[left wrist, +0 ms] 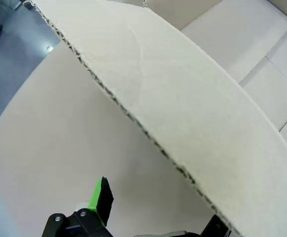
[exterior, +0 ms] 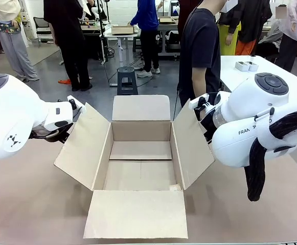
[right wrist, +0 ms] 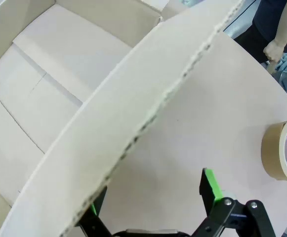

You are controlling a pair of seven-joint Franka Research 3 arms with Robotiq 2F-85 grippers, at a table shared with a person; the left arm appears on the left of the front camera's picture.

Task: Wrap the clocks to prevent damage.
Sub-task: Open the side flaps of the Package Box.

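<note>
An open cardboard box (exterior: 140, 163) sits mid-table with all its flaps splayed outward and its inside bare. The clocks are out of view. My left gripper (exterior: 72, 108) is at the top edge of the left flap (exterior: 84, 148). In the left wrist view that gripper (left wrist: 158, 217) is open, with the flap's corrugated edge (left wrist: 148, 133) running past its right-hand finger. My right gripper (exterior: 202, 106) is at the right flap (exterior: 191, 145). It (right wrist: 150, 207) is open too and has both fingers on that flap's outer side.
A roll of brown tape (right wrist: 284, 150) lies on the table outside the right flap. A person in a dark t-shirt (exterior: 199, 46) stands at the far side, one hand (right wrist: 271, 49) holding something bluish. A white table (exterior: 271, 76) stands at back right.
</note>
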